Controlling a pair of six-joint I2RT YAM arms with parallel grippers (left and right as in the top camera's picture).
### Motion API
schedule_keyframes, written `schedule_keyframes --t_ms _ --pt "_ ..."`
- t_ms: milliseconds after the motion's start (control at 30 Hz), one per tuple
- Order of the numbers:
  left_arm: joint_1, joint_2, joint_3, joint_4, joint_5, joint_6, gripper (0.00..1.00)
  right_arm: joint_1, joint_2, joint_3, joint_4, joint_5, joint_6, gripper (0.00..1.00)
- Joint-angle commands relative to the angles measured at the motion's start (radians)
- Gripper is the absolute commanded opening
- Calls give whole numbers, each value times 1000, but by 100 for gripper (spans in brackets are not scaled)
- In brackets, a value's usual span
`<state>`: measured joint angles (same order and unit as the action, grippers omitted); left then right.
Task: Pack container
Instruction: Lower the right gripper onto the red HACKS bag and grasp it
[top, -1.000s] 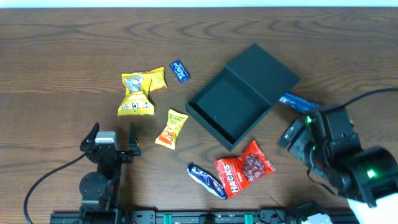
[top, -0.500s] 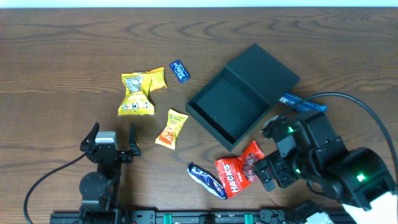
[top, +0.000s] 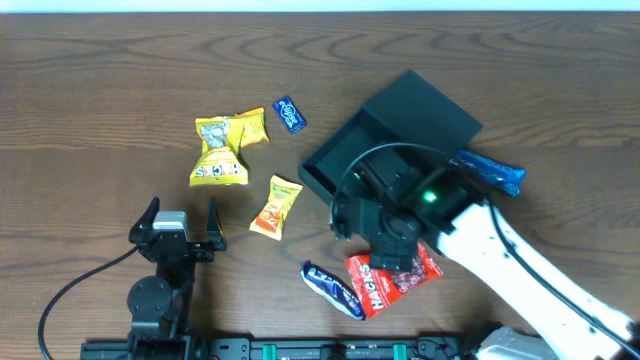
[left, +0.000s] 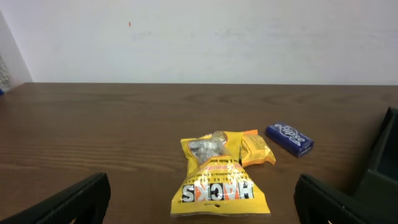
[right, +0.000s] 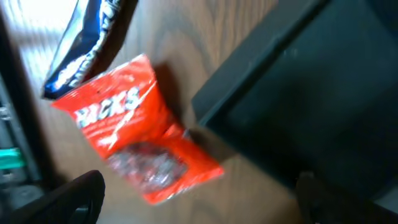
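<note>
The container (top: 335, 165) is being seen open on the counter (top: 100, 100), right of middle, lid (top: 420, 112) flat behind, only dark floor showing inside, partly hidden by the right arm (top: 520, 262). The left end effector (top: 182, 213) and right end effector (right: 196, 202) are being held wide open, gripping nothing

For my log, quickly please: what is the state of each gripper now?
Left gripper: open, holding nothing.
Right gripper: open, holding nothing.
</note>
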<state>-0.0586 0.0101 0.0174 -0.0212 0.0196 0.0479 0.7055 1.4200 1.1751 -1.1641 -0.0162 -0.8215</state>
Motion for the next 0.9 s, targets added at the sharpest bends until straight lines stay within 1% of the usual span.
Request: schedule_keyframes --t_ms 0,67,133,300,367,400,500,600,700,800,867 --pt "6 -5 -13 -56 -8 -10 95 11 46 7 -6 12 -206 99" --pt "6 -5 -13 -56 -8 -10 95 11 58 7 -29 40 -246 99" --pt "6 -5 -13 -56 -8 -10 95 15 55 7 -55 55 -253 99" --pt "6 -5 -13 -56 -8 -10 95 29 44 6 -166 -4 -172 99" --pt "6 -5 -13 -56 -8 -10 95 37 35 6 -187 -67 -166 99" --pt "6 -5 -13 -56 -8 -10 95 50 26 6 -187 -129 -166 99" --pt "6 -5 -13 -56 -8 -10 95 111 -1 -6 -186 -232 -166 99" --pt "6 -5 -13 -56 -8 -10 95 164 -5 -33 -175 -247 -166 99" --pt "6 -5 -13 -56 -8 -10 95 200 -5 -130 -72 -214 -158 99" --pt "6 -5 -13 -56 -8 -10 95 182 -5 -235 85 -129 -31 99" --pt "6 -5 -13 -56 -8 -10 95 174 -5 -284 191 -108 16 99"
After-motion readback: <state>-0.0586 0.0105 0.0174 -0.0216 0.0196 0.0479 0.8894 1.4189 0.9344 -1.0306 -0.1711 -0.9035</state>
